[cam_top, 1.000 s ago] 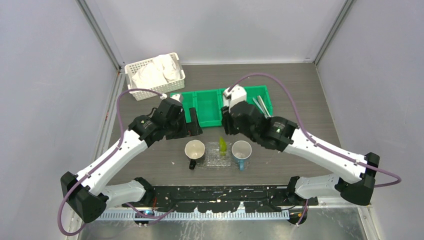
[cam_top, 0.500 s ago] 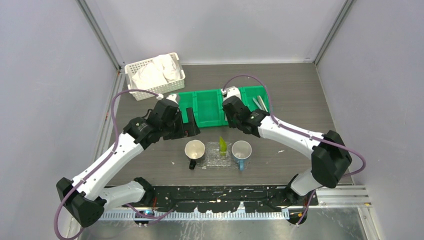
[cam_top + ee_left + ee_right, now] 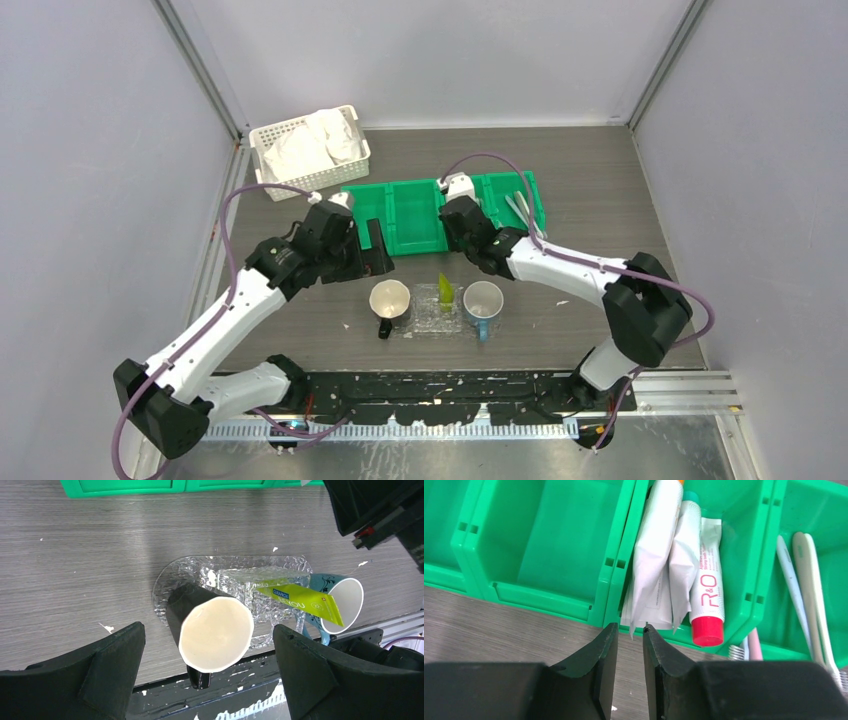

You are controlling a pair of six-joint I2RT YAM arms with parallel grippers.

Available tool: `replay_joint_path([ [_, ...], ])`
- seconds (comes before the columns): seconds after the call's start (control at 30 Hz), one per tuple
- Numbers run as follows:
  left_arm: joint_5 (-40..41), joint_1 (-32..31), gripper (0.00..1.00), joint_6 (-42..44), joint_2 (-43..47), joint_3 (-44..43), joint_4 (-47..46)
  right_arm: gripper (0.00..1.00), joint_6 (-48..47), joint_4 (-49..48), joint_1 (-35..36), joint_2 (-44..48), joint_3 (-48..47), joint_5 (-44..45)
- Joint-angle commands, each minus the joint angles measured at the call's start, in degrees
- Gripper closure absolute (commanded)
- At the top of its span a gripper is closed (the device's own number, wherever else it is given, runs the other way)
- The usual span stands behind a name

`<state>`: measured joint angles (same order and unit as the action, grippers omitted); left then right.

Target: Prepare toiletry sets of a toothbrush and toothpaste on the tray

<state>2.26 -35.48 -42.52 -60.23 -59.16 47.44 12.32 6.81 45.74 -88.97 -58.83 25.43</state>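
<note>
We see the clear tray (image 3: 167, 580) lying on the worktop (image 3: 600, 180) near its front edge. A black mug (image 3: 212, 630) stands on the tray's left end and a blue mug (image 3: 345, 597) is at its right end. The yellow-green toothpaste tube (image 3: 305, 601) stands in the tray's clear holder, between the two mugs. The left gripper (image 3: 378, 248) hangs above the black mug, its jaws spread as wide as they go and holding nothing. A strip of bare worktop separates the tray from the front wall of the green bin (image 3: 549, 545). The right gripper (image 3: 626, 627) sits at that front wall, just short of the compartment that holds white toothpaste tubes (image 3: 656, 565) and a red-capped tube (image 3: 708, 590). Its jaws are parted by a narrow slit and grip nothing. The toothbrushes (image 3: 809, 590) lie in the next compartment to the right, and a pink toothbrush (image 3: 754, 647) shows at its front edge. The white lattice basket (image 3: 310, 150) stands in the far left corner, well apart from both arms.
</note>
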Motion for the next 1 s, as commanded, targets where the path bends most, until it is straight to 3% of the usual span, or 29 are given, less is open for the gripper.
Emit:
replay_joint_path([
  [0.0, -0.65, 0.92, 0.0, 1.6, 0.69, 0.25, -1.11, 0.69, -0.39, -5.3, 0.16, -2.32, -0.15, 1.44],
  [0.73, -2.0, 3.22, 0.0, 2.53, -1.1, 0.93, -2.4, 0.75, 0.12, -9.6, -2.87, -7.92, -0.29, 1.49],
  [0.97, -2.0, 3.56, 0.0, 2.88, -1.47, 0.03, -1.6, 0.89, -0.32, -9.54, -3.74, -9.21, -1.9, -0.36],
])
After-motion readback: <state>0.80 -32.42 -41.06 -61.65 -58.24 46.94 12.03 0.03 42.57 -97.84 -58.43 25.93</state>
